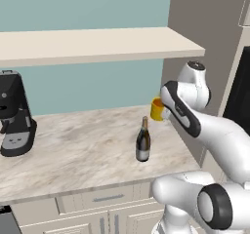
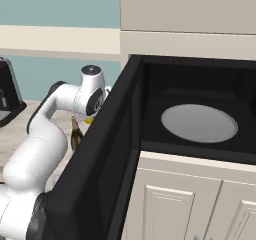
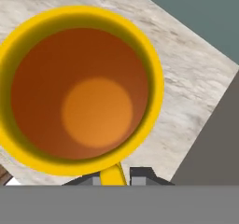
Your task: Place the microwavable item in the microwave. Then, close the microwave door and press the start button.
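Over marble counter (image 1: 88,145), bent arm's end effector (image 3: 115,177) grips mug (image 3: 81,92) handle.

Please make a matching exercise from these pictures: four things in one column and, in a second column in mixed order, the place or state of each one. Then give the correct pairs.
Things:
1. mug
2. wine bottle
3. coffee machine
4. microwave door

Places or states:
A. stands at the left end of the counter
B. swung open
C. lifted above the counter, its handle pinched between the gripper fingers
D. upright on the counter in front of the arm

Pairs: 1-C, 2-D, 3-A, 4-B
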Controlling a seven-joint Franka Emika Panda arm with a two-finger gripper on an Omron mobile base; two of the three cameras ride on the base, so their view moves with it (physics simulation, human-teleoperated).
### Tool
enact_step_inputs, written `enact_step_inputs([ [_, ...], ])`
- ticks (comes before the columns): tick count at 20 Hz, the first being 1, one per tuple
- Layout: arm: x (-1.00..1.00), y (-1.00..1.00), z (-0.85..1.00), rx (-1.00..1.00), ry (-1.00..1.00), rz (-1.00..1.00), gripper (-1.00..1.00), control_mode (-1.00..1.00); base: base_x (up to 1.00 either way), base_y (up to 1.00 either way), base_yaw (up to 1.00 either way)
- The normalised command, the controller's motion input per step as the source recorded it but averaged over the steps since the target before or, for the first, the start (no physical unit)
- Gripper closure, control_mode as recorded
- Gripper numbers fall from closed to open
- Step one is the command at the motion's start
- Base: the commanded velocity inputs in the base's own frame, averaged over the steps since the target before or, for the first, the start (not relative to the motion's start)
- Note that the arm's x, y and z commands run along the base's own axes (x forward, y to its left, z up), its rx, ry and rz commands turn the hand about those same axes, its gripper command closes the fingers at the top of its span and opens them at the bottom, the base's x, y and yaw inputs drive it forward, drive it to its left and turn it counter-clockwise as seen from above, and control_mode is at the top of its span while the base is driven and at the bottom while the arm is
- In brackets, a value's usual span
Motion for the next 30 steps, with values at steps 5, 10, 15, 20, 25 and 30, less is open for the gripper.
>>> enact_step_inputs([
  [5, -0.97, 0.0, 0.52, 0.0, -0.03, -0.03, 1.0, -1.0, 0.0, 0.0, 0.0],
  [10, -1.0, 0.03, 0.3, 0.0, -0.04, -0.05, 1.0, -1.0, 0.0, 0.0, 0.0],
  [15, -0.77, 0.21, 0.07, 0.0, -0.01, -0.02, 1.0, -1.0, 0.0, 0.0, 0.0],
  [20, -0.15, 0.22, 0.0, 0.0, 0.01, 0.0, 1.0, -1.0, 0.0, 0.0, 0.0],
  [25, 0.0, 0.0, 0.0, 0.0, 0.0, 0.0, 1.0, -1.0, 0.0, 0.0, 0.0],
  [30, -0.2, 0.0, 0.0, 0.0, -0.02, 0.0, 1.0, 1.0, -0.2, 0.0, 0.0],
])
